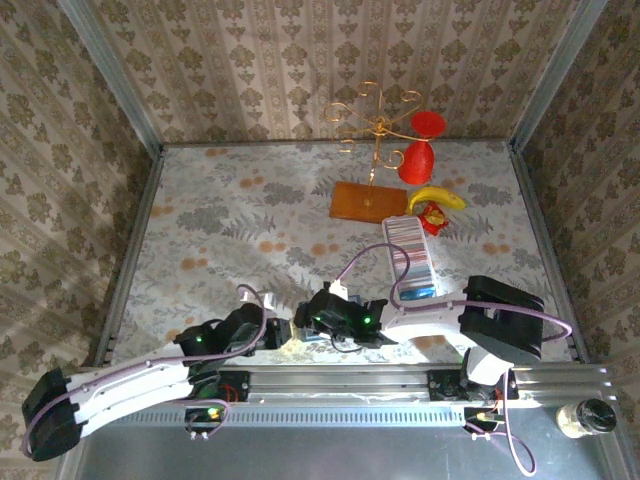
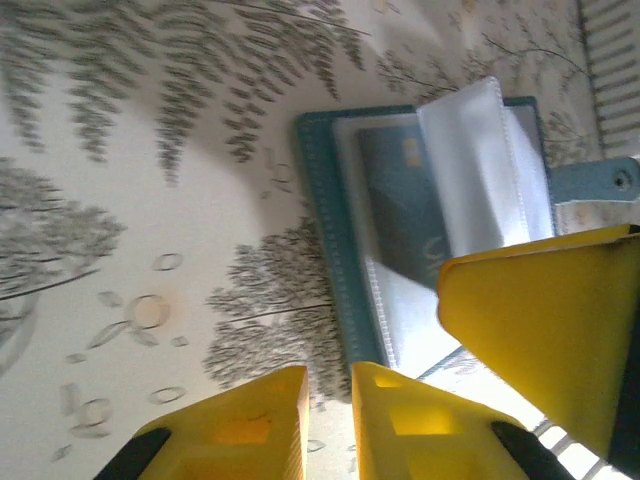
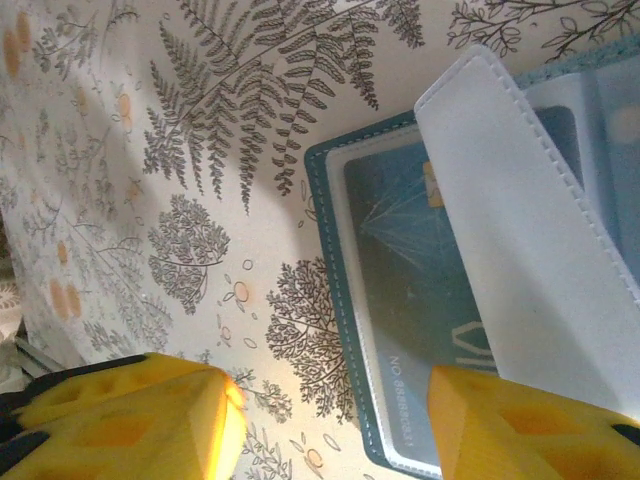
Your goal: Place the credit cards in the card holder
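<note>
Blue card [image 3: 420,260] seems seated in card holder [image 3: 320,260]; right gripper [image 3: 335,400] spread, left gripper [image 2: 330,385] pinched empty; fetch another next

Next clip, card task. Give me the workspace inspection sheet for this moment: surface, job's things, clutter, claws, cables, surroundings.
Surface: table under a leaf-and-flower printed cloth, lying flat.
Job's things: card holder lies open, a blue card in its sleeve, a clear leaf raised; more cards stand packed in a whitish tray.
Clutter: orange-brown board, gold wire stand, red pieces, banana, jar by the near rail.
Claws: left claw all but shut, empty, at the holder's end; right claw open, astride the holder's edge.
Cables: purple cable loops over the tray.
Surroundings: patterned wallpaper, metal corner posts.
</note>
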